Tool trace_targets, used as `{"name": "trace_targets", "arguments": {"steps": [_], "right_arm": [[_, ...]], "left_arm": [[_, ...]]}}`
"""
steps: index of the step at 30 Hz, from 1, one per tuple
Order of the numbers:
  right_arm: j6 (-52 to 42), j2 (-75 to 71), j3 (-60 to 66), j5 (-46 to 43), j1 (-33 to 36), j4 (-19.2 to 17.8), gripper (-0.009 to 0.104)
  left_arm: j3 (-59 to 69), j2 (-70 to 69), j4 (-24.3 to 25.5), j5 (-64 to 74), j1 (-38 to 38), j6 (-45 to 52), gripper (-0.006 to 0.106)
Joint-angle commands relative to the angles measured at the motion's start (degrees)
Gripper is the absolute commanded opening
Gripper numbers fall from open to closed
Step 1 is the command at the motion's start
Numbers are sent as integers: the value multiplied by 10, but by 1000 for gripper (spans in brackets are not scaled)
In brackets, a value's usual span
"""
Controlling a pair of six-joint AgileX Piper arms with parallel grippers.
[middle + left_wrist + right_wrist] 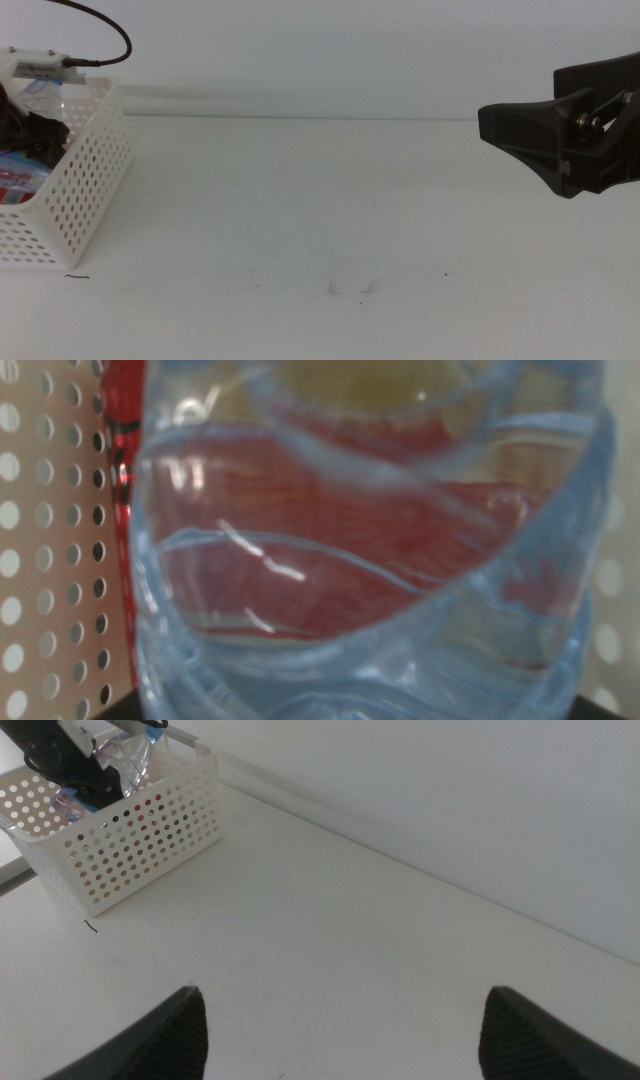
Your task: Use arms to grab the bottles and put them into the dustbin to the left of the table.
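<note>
- Small clear plastic water bottle (360, 560) fills the left wrist view, inside the white perforated plastic basket (85, 170) at the table's left edge, with red showing behind it.
- Left black gripper (25, 135) reaches into that basket; whether its jaws grip the bottle cannot be told.
- Right black gripper (345, 1030) hovers over the plain white tabletop (330, 200) at the right, jaws spread wide apart and empty.

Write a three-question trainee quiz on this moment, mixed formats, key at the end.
1. True or false: bottles lie on the bare table.
2. Where is the left end effector? A) inside the dustbin B) mid-table C) out of sight
3. Fill in: the left wrist view is filled by a clear ____ bottle.

Key: 1 false; 2 A; 3 water. The right end effector hangs open over the table's right side.
</note>
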Motion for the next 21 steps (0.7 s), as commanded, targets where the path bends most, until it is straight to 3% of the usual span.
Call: {"name": "trace_targets", "arguments": {"steps": [1,4,5,10,14,21], "right_arm": [[-1,-2,-3,-1,1,-1,90],[-1,-2,-3,-1,1,-1,90],[-1,-2,-3,-1,1,-1,90],[-1,-2,-3,-1,1,-1,90],[-1,-2,-3,-1,1,-1,90],[-1,-2,-3,-1,1,-1,90]], "left_arm": [[-9,-5,4,-17,2,-19,51],[-9,-5,14,-6,1,-17,87],[-9,-6,18,-1,1,-17,94],[-9,-32,10,58,1,-26,94],[16,-95,-34,87,-3,-23,94],[192,-325,-128,-5,-24,7,94]]}}
